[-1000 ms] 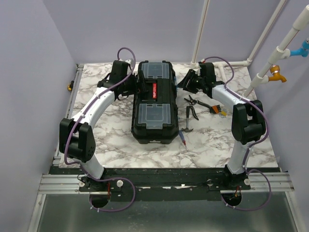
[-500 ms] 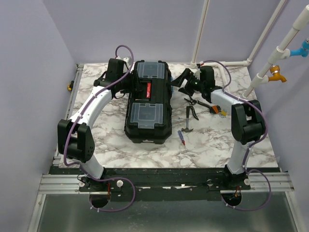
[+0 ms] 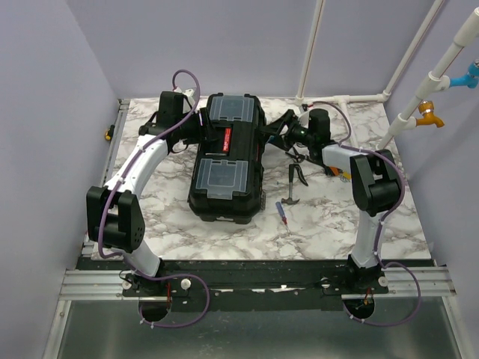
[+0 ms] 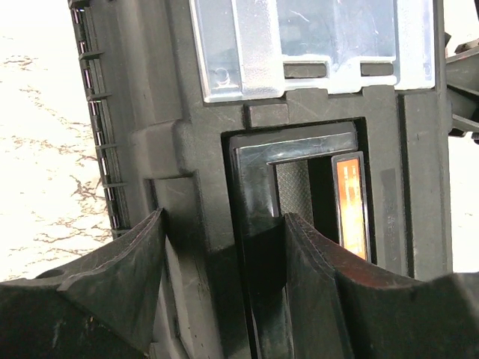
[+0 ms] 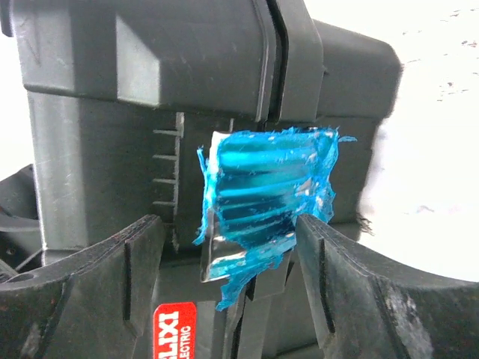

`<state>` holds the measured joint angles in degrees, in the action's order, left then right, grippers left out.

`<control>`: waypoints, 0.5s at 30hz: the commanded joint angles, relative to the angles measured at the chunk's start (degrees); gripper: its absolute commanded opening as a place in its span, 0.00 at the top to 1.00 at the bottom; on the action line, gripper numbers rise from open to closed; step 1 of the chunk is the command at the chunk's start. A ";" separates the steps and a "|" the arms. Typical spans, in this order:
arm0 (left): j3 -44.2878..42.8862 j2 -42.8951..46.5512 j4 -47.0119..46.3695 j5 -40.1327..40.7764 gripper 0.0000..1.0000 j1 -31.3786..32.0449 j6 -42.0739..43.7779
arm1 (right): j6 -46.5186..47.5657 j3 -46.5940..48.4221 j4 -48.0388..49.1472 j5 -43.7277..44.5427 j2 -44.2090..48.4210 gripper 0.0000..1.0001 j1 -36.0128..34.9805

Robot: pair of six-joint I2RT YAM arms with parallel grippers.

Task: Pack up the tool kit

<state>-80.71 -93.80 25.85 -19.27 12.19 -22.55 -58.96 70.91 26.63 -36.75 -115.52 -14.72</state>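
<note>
The black toolbox [image 3: 224, 161] lies closed and slightly skewed on the marble table, its black handle [image 3: 227, 140] between two grey lid compartments [image 3: 217, 176]. My left gripper [image 3: 200, 134] is at its left side. In the left wrist view the gripper [image 4: 224, 269] is closed on the lid ridge beside the handle recess [image 4: 350, 206]. My right gripper [image 3: 271, 134] is at the box's right side. In the right wrist view it [image 5: 232, 254] is open around the teal latch [image 5: 269, 194]. Pliers [image 3: 310, 159], a hammer [image 3: 292, 183] and a screwdriver [image 3: 283, 217] lie right of the box.
A small orange-handled tool [image 3: 338, 172] lies under the right arm. White pipes [image 3: 344, 97] run along the back right edge. A yellow clamp [image 3: 108, 134] sits on the table's left rail. Purple walls close in the left and back sides.
The toolbox has slid to the left and turned a little, its near end swinging left. Both grippers have moved left with it, staying at its two sides.
</note>
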 commanded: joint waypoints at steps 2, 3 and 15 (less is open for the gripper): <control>2.95 -1.63 2.50 0.06 0.81 -2.08 2.43 | 5.12 0.84 -8.07 5.77 2.83 0.25 -0.31; 3.00 -1.58 2.63 0.35 0.81 -2.08 2.34 | 6.77 1.28 -10.98 7.98 3.39 0.28 -0.31; 0.94 -0.55 5.01 9.86 0.81 1.55 2.75 | 19.47 9.76 -33.62 25.58 4.98 0.75 -0.65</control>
<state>-80.23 -93.21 25.58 -16.75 13.10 -21.43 -45.30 77.41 3.86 -19.38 -111.35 -15.62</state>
